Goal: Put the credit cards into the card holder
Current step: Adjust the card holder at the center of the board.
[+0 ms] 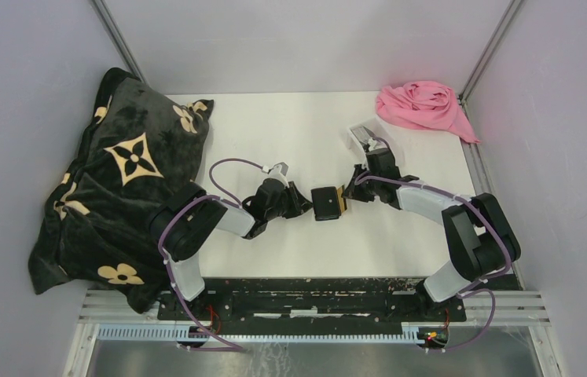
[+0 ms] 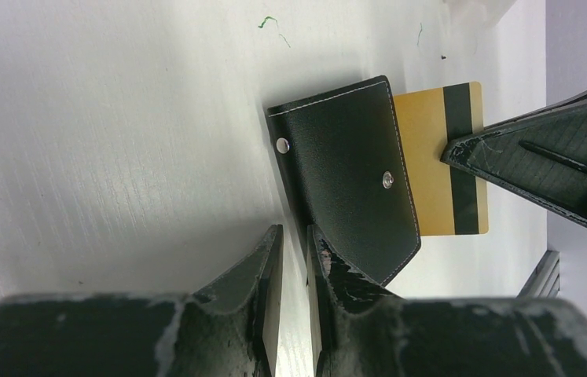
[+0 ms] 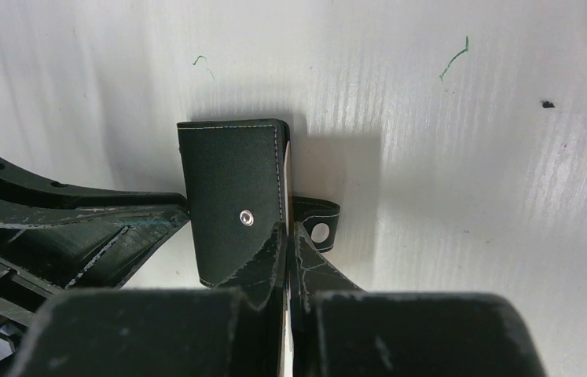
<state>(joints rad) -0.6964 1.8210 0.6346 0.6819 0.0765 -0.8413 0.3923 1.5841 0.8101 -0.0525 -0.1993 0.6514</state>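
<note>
The black card holder is mid-table between my two grippers. In the left wrist view the card holder shows its outside with a metal stud. My left gripper is nearly shut, its tips open around the holder's near edge. A tan/gold card with a black stripe sticks out from behind the holder's far side. My right gripper is shut on that card. In the right wrist view the card shows edge-on between my right gripper's jaws, right against the holder. No other cards show clearly.
A clear plastic tray stands behind the right gripper. A pink cloth lies at the back right corner. A dark patterned blanket covers the left side. The holder's snap strap sticks out beside the right fingers.
</note>
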